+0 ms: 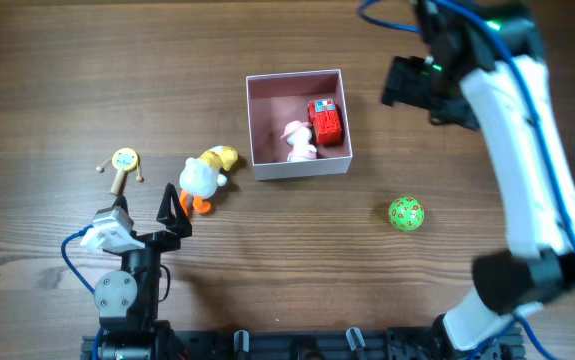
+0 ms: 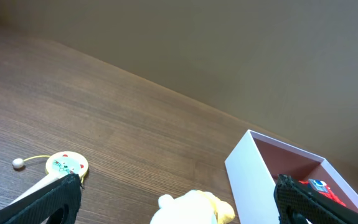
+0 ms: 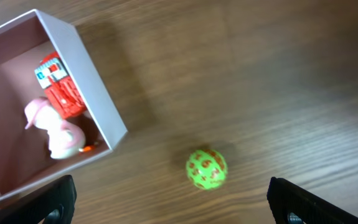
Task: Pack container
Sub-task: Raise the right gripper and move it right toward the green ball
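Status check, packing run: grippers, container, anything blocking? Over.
Left gripper open, empty. Right gripper open, empty. In container: red truck, pink figure. Duck, green ball, rattle drum outside; nothing blocking.

Left gripper [image 2: 177,186], right gripper [image 3: 171,186] spread wide

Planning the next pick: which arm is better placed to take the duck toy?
Left. The left gripper, open, sits right beside the duck; the right gripper, also open, is on the far side of the container, nearer the green ball.

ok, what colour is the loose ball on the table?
The ball is bright green with orange-red blotches; the right wrist view shows it best.
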